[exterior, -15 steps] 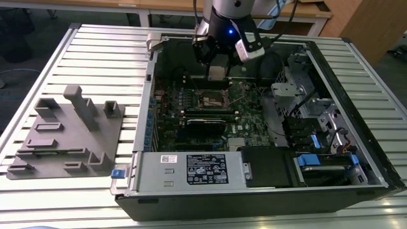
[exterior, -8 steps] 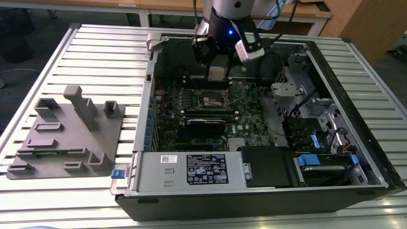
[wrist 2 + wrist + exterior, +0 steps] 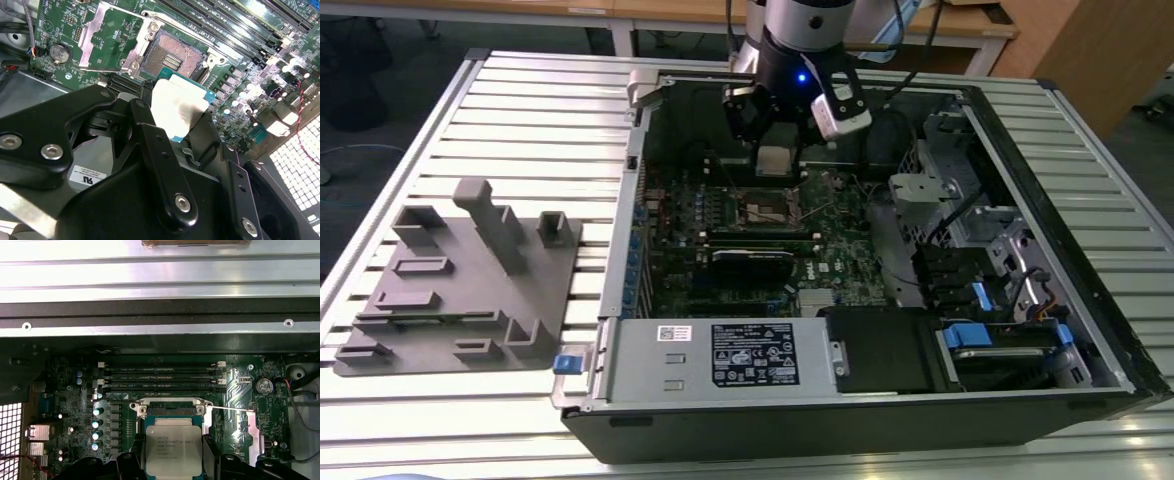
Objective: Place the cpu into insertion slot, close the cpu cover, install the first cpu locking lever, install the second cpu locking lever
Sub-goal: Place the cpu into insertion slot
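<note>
My gripper (image 3: 777, 158) hangs inside the open computer case, shut on the cpu (image 3: 173, 450), a flat square chip with a dull silver top, also seen in the second wrist view (image 3: 179, 107). The chip is held a little above the insertion slot (image 3: 172, 55), whose dark pin field is exposed. Part of the slot's silvery rim (image 3: 170, 409) shows past the chip's edge. The cpu cover (image 3: 106, 36) is swung open and lies beside the slot. A thin locking lever (image 3: 229, 409) sticks out from the slot's side. In the exterior view the slot (image 3: 767, 209) is just below my gripper.
Long black memory slots (image 3: 162, 375) run along one side of the slot. The case wall (image 3: 624, 230) rises on the exterior view's left, drive bays with blue tabs (image 3: 974, 335) on its right. A grey fixture block (image 3: 467, 285) stands on the slatted table.
</note>
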Available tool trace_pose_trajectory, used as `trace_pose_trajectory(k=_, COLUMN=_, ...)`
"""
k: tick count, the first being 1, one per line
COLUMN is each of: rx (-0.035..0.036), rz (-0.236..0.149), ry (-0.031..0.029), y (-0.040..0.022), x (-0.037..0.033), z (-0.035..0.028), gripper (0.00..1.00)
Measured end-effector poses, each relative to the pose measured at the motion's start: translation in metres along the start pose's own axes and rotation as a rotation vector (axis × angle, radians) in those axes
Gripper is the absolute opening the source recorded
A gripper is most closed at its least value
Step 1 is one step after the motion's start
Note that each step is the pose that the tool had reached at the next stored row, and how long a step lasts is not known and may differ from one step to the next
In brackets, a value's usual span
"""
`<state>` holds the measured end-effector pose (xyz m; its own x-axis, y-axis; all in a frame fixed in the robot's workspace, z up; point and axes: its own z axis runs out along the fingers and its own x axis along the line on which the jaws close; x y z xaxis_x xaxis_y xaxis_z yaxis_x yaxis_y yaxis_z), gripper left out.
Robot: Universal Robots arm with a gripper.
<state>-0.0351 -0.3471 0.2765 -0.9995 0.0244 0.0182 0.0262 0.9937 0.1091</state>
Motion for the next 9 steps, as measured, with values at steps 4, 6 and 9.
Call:
trace_pose_trajectory(k=4, rx=0.0001, rz=0.0, ry=0.0, y=0.0, x=0.0, z=0.0001, gripper=0.54)
trace_pose_trajectory(k=6, rx=0.0, rz=0.0, ry=0.0, y=0.0, x=0.0, z=0.0001, gripper=0.54)
trace_pose_trajectory(k=9, rx=-0.0004, rz=0.0, ry=-0.0002, y=-0.0001, x=0.0, z=0.0015, gripper=0.54)
